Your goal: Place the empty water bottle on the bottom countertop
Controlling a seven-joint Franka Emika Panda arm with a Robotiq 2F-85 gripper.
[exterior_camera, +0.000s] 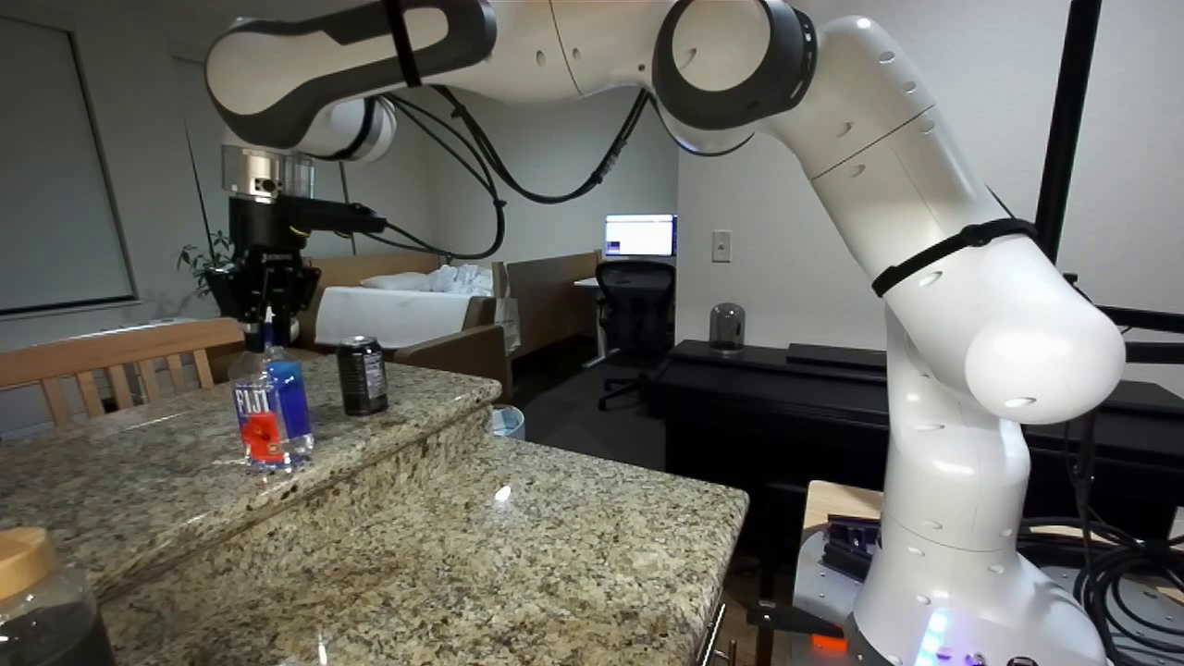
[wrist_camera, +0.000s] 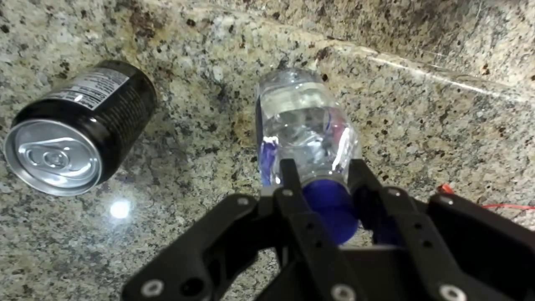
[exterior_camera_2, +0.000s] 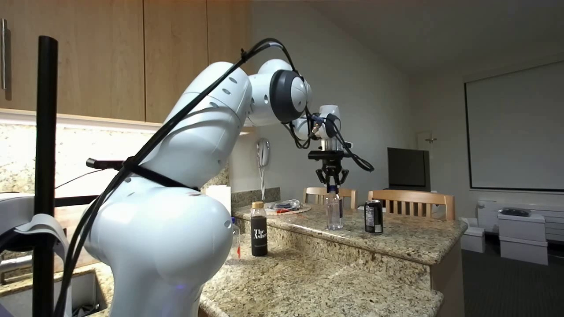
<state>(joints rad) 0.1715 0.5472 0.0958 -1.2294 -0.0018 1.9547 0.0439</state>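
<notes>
Near left in an exterior view, a tan-capped bottle [exterior_camera: 42, 601] is dark below. The empty water bottle [exterior_camera: 268, 412] stands on the raised ledge [exterior_camera: 139, 467], left of the dark can [exterior_camera: 363, 375], blue cap [wrist_camera: 331, 209] pinched between narrow-set fingers [wrist_camera: 289, 179] of the gripper [wrist_camera: 322, 172].

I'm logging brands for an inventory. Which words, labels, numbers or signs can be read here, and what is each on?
"FIJI": on the water bottle, in an exterior view.
"The Ashe", its ending unclear: on the dark bottle, in an exterior view.
Too small or blurred to read: the print on the black can, the pale lettering on the tool, anything on the monitor.
</notes>
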